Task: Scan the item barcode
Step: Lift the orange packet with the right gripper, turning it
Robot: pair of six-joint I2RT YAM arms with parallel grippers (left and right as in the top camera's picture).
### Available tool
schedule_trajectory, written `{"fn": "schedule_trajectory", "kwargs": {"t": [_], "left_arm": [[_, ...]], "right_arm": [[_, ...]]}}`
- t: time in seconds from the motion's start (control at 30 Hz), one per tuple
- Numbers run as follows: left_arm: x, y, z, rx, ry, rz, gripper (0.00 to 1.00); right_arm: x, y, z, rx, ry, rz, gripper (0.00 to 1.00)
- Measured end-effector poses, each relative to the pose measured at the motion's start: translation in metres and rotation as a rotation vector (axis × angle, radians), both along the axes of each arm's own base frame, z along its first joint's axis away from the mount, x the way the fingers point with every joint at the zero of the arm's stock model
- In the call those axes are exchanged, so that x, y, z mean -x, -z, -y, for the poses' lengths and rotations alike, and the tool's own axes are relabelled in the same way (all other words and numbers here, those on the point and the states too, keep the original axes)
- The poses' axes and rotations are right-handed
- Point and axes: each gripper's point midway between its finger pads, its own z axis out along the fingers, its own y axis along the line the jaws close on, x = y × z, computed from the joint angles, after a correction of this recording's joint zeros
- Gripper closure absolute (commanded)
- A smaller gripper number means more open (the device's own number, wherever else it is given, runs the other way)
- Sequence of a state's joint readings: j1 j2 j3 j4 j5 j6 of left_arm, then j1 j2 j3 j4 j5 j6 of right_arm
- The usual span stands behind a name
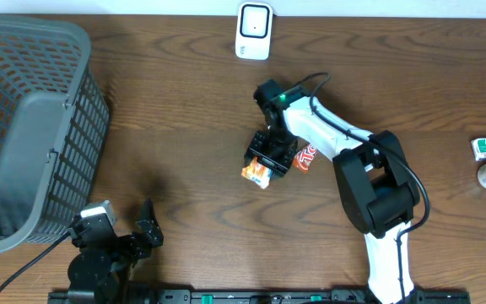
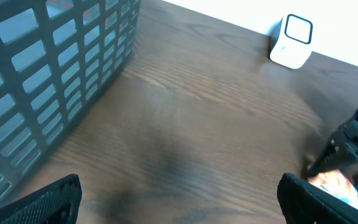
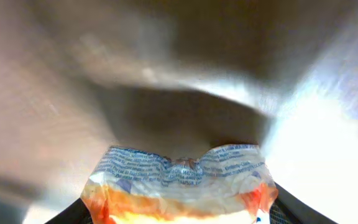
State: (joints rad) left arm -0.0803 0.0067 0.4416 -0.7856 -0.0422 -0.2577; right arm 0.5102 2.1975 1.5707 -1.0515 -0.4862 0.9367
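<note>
Orange snack packet [image 1: 257, 174] is logged mid-table in the overhead view, under the right gripper [image 1: 270, 156], well apart from the white scanner [image 1: 253, 31]. In the left wrist view the left gripper [image 2: 179, 193] is seen wide open. In the right wrist view the packet is flanked by both fingers [image 3: 294, 211]; firm clamping cannot be told.

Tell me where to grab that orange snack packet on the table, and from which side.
I'd take the orange snack packet across its short width, straight down from above: it stands up crumpled, so its sides give purchase. The right gripper sits over it that way, a finger on each side.
</note>
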Motion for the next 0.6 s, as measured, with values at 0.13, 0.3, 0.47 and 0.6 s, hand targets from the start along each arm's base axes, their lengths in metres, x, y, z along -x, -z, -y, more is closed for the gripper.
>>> {"fn": "schedule_trajectory", "kwargs": {"t": [0.13,0.3,0.47,0.6], "left_arm": [[0.0,0.0,0.0,0.0,0.0,0.0,0.02],[0.0,0.0,0.0,0.0,0.0,0.0,0.02],[0.0,0.0,0.0,0.0,0.0,0.0,0.02],[0.0,0.0,0.0,0.0,0.0,0.0,0.02]], "right_arm": [[0.021,-0.009,0.006,-0.077,-0.001,-0.142,0.44],[0.027,-0.024,0.012,-0.17,0.007,-0.217,0.44],[0.026,-0.029,0.013,-0.219,0.006,-0.228,0.44],[0.025,-0.03,0.011,-0.244,-0.008,-0.215,0.44]]}}
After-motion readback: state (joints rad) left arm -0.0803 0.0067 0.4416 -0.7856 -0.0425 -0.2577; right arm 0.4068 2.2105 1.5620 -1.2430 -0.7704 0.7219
